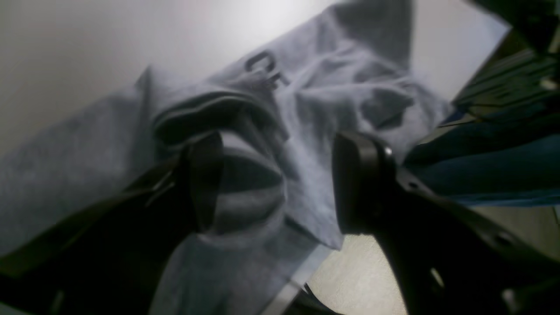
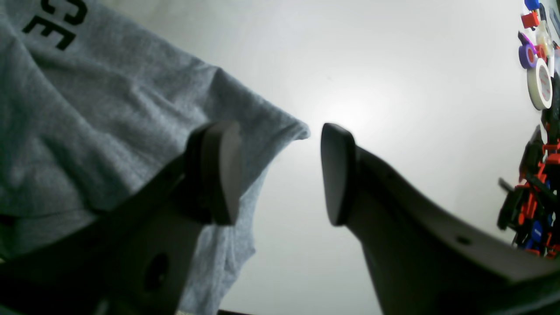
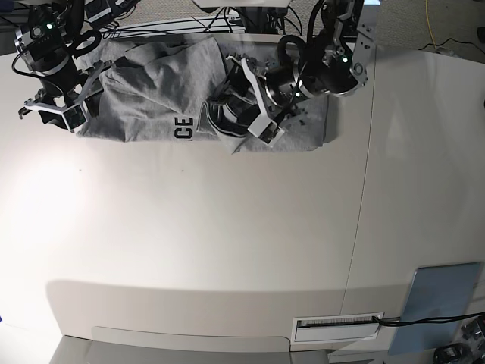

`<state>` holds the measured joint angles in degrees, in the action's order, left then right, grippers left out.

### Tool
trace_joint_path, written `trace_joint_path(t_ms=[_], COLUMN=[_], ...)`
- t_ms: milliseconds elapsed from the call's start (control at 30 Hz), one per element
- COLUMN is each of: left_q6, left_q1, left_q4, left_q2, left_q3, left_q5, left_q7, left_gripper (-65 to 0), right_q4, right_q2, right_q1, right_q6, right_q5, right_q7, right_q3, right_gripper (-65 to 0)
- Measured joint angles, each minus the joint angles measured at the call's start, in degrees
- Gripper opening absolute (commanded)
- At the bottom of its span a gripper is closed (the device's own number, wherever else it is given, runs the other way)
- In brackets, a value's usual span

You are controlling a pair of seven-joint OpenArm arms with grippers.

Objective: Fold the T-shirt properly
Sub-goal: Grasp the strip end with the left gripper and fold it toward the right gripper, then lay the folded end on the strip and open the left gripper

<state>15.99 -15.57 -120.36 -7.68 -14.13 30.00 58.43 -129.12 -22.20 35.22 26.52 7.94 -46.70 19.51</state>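
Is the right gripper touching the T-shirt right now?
Cannot tell. In the right wrist view the right gripper stands open with a corner of the T-shirt and bare table showing between its jaws, one finger overlapping the T-shirt; no view shows contact or a gap plainly.

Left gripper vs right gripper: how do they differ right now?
Left gripper hangs over the T-shirt's bunched neck area; right gripper sits at a shirt corner, mostly over bare table. Cloth fills the left's gap; the right's shows the corner and tabletop. Both are open, gripping nothing.
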Motion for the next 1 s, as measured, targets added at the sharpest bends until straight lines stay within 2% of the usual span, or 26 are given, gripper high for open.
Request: trace_joint_path(t_ms=[33,133,167,267,367,433,500,600,700,800,867,1000], left_q6=[0.37,4.81,5.11,4.79,2.4,2.95,6.93,10.91,12.37,12.37,12.41,4.98], left_q1=[0.26,0.17,0.04,0.07,-0.07,-1.36,-3.58,-4.83,-4.2,-2.89,-1.14,0.39], left_q4=[0.0,0.0,0.0,0.0,0.0,0.0,0.02,0.11,0.04,0.07,0.07,0.35], left_q2=[-0.11,-1.22,-1.66,-3.54,-4.98,-5.7,-5.81,-5.81,-5.51,-5.51,-5.51,-5.53], left_q3=[0.0,-0.02,-0.02,0.0,0.0,0.04,0.02,-0.15,-0.02,-0.02,0.0,0.04], left_q5=[0.02,-1.22,-2.23,-5.42,-5.66,-1.22,6.91,18.78,23.5,21.99,15.63,2.54], left_q7=[0.72,4.28,5.31,5.42,7.67,8.41,8.9,9.35,8.33,8.2,6.32,-1.62], left_gripper=[-25.1,-25.1,-25.0,-25.1,-25.1,-25.1,-25.1,-25.1,-25.1,-25.1,-25.1,-25.1], right_q4=[0.0,0.0,0.0,0.0,0.0,0.0,0.0,0.0,0.0,0.0,0.0,0.0], right_q2=[0.02,0.0,0.0,0.02,0.02,0.0,0.02,0.0,0.0,-0.02,0.0,0.02], right_q1=[0.02,0.0,0.02,0.0,0.02,0.02,0.02,0.0,0.0,-0.31,-0.31,-0.33], right_q6=[0.0,-0.02,-0.02,-0.02,0.0,-0.02,-0.02,-0.02,-0.02,-0.04,-0.24,-1.95], right_q5=[0.0,0.0,0.0,0.0,0.02,0.0,0.0,0.0,0.02,0.0,0.0,0.0], right_q7=[0.0,-0.83,-0.83,-0.83,-0.83,-0.83,-0.83,-0.83,-0.83,-0.83,-0.83,-0.87], right_q3=[0.0,0.0,0.0,0.0,0.0,0.0,0.0,0.0,0.0,0.0,0.0,0.0], right_gripper=[-36.0,-36.0,-36.0,-36.0,-36.0,-36.0,-36.0,-36.0,-36.0,-36.0,-36.0,-36.0])
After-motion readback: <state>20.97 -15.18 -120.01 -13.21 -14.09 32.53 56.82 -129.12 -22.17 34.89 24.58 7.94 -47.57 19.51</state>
